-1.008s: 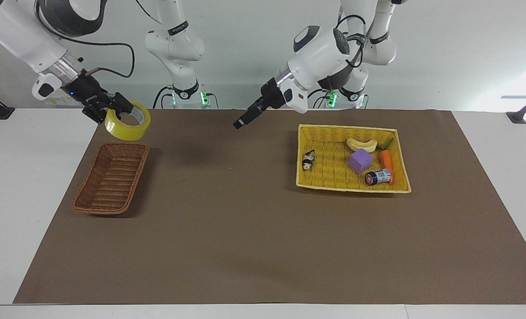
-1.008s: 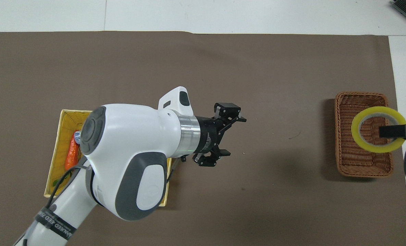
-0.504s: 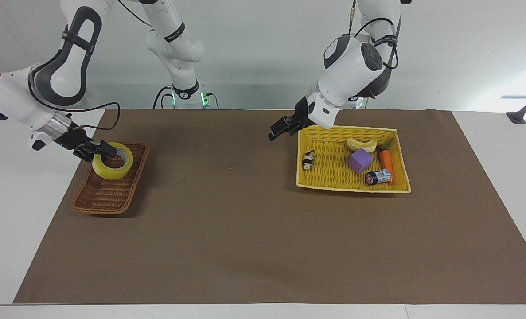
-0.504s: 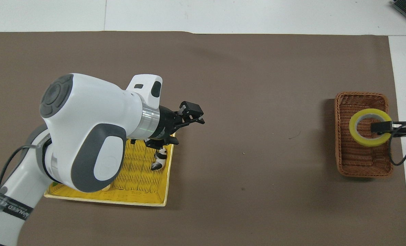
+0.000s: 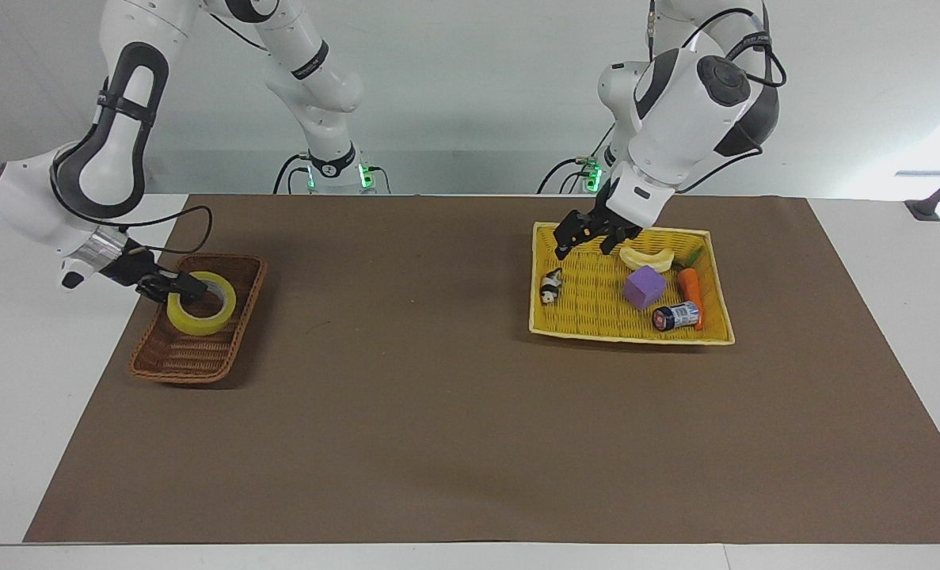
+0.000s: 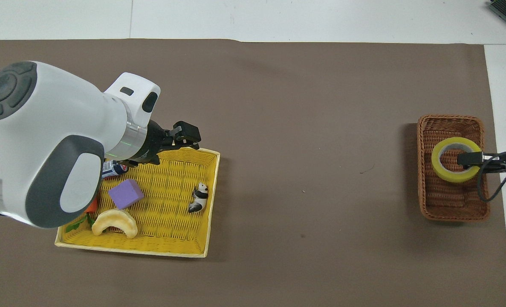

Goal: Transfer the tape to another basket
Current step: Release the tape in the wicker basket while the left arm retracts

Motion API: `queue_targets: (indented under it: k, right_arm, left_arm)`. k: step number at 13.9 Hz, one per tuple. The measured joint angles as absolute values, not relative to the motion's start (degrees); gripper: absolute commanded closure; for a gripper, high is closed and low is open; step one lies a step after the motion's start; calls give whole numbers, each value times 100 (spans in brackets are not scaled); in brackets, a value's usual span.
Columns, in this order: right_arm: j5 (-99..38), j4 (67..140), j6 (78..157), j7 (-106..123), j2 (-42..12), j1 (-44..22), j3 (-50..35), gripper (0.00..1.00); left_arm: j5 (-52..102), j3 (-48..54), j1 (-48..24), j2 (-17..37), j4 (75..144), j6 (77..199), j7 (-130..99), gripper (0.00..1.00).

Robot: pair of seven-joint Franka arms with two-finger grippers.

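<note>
One tape [image 5: 201, 302] roll is sitting in the one brown wicker basket [image 5: 161, 360], in the half nearer the robots, held at a tilt. Right end effector [image 5: 187, 286] is reaching into that basket, fingers together, clamped on the tape's wall. Left end effector [image 5: 592, 235] is hanging over the one yellow basket [image 5: 632, 336] toward the left arm's end of the desk [image 5: 406, 412], over its rim farther from the robots, fingers spread apart, gripping nothing. Yellow basket is carrying one purple cube [image 5: 645, 286], one carrot [image 5: 690, 291], one can [image 5: 675, 316], one panda figure [image 5: 550, 286], one pale dumpling-like piece [image 5: 646, 257]
</note>
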State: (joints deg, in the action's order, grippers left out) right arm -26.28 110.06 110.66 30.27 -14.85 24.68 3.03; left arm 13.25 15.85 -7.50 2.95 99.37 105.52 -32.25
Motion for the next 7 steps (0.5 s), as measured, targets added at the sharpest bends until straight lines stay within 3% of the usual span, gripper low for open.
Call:
queue_targets:
  k: [1,3,4,5,7]
  right_arm:
    - [-2628,11006,11071,3054,-1506,2467,301,99]
    - [-2628,11012,11071,3061,-1518,2462,295,83]
    - [-2628,11019,11071,3062,-1527,2461,293,66]
    - [-2628,11025,11071,3065,-1544,2461,293,38]
    - [-2627,11039,11074,3070,-1577,2456,290,19]
  left_arm:
    - [1192,1582,-694,271,9880,10441,-3025,0]
    - [1003,1561,-481,246,9822,10314,-2386,0]
    - [933,1560,-311,246,9815,10285,-2060,0]
    - [899,1559,-120,246,9815,10250,-1693,0]
    - [829,1533,147,246,9814,10205,-1018,0]
